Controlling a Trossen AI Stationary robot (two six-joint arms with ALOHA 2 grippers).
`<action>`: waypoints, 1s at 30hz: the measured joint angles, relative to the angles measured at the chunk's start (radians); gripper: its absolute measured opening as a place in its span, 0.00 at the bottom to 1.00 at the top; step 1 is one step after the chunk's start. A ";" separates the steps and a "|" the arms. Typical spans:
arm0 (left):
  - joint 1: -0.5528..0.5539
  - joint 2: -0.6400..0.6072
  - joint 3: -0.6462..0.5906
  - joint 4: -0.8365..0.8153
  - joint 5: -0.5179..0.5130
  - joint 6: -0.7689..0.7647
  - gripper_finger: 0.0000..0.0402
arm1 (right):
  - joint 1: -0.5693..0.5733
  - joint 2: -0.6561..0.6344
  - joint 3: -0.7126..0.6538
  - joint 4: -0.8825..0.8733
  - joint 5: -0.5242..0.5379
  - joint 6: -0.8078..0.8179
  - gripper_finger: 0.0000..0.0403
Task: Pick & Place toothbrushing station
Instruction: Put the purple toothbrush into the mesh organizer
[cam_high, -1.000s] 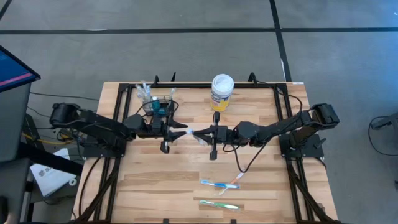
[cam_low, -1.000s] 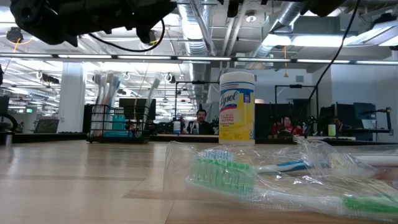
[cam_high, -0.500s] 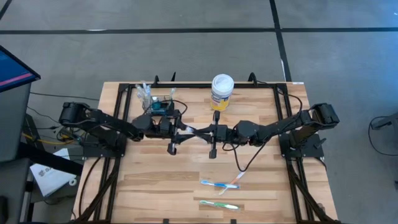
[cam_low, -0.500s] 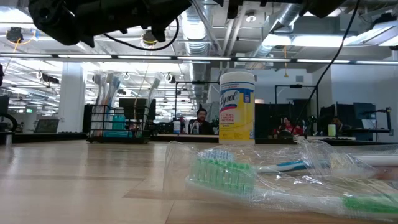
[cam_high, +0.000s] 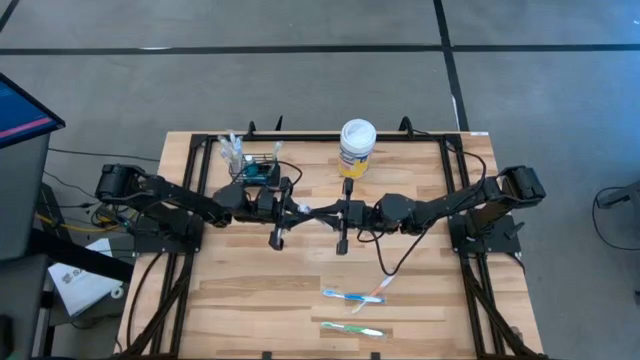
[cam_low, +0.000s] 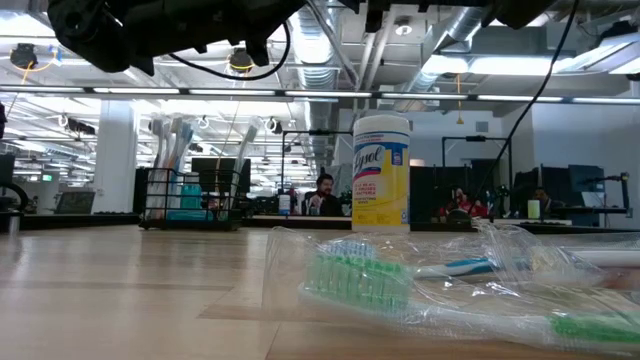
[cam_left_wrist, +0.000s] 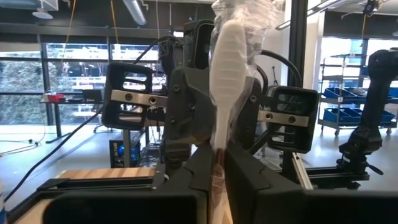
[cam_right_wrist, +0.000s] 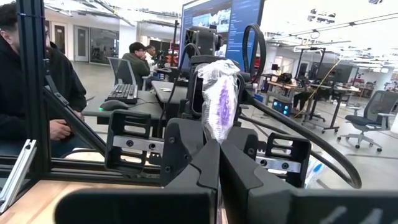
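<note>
Left gripper (cam_high: 303, 211) and right gripper (cam_high: 326, 213) both clenched on crinkly clear-wrapped toothbrush (cam_left_wrist: 231, 74), above slatted wood table (cam_high: 250, 290)

Seen from above, the table (cam_high: 250, 300) carries the wire basket (cam_high: 257, 168) at about eleven o'clock from its centre, near the far edge. The round tub (cam_high: 356, 147) stands at about one o'clock, to the basket's right, well apart. The left gripper (cam_high: 300, 209) and right gripper (cam_high: 330, 213) meet over the centre, a wrapped toothbrush (cam_high: 315, 211) between them. Three more wrapped toothbrushes (cam_high: 353, 296) lie at five o'clock, one (cam_high: 352, 329) nearer the front edge.
</note>
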 joint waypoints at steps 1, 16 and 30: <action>0.000 0.000 0.000 0.000 0.000 0.000 0.03 | 0.000 0.000 0.000 0.000 0.000 0.000 0.00; 0.000 -0.001 0.000 -0.027 -0.014 -0.007 0.02 | 0.001 0.000 0.000 -0.030 0.007 -0.010 0.02; 0.004 -0.127 -0.038 -0.199 -0.112 -0.005 0.02 | 0.000 0.000 0.000 -0.038 0.110 -0.069 0.35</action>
